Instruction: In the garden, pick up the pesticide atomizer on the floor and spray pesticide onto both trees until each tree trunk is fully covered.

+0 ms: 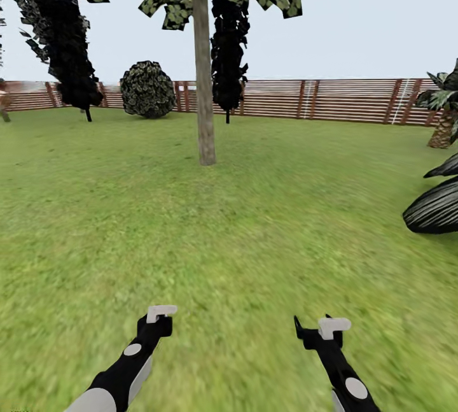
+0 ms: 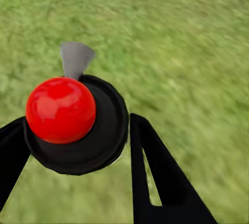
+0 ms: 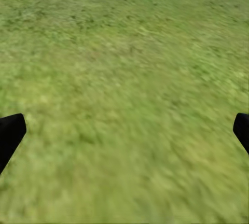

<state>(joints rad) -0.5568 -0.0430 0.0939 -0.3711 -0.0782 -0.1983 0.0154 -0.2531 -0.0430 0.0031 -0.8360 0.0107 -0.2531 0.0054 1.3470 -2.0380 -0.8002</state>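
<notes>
Green grass (image 1: pixel 242 221) covers the whole garden, and both black robot arms reach forward low over it at the near edge of the head view. The left arm (image 1: pixel 127 361) comes in from the near left and points ahead, and its gripper (image 2: pixel 78 141) is closed around the pesticide atomizer (image 2: pixel 72 123), a small dark round thing with a shiny red ball on top and a little grey spout. One black finger (image 2: pixel 155 172) presses its right side and the other touches its left side, so the jaws are clamped on it. The right arm (image 1: pixel 340 367) comes in from the near right and also points ahead. Its gripper (image 3: pixel 124 130) has its two black fingertips (image 3: pixel 10 133) far apart with only grass between them, holding nothing. Farther out, near the middle, stands a tree with a thick grey-brown trunk (image 1: pixel 203 81) and leafy top. A round leafy bush (image 1: pixel 147 90) and two thin dark trees (image 1: pixel 228 49) stand by the brown wooden slat fence (image 1: pixel 331 100) at the far side. Big dark leaves (image 1: pixel 436 208) poke in at the right.
</notes>
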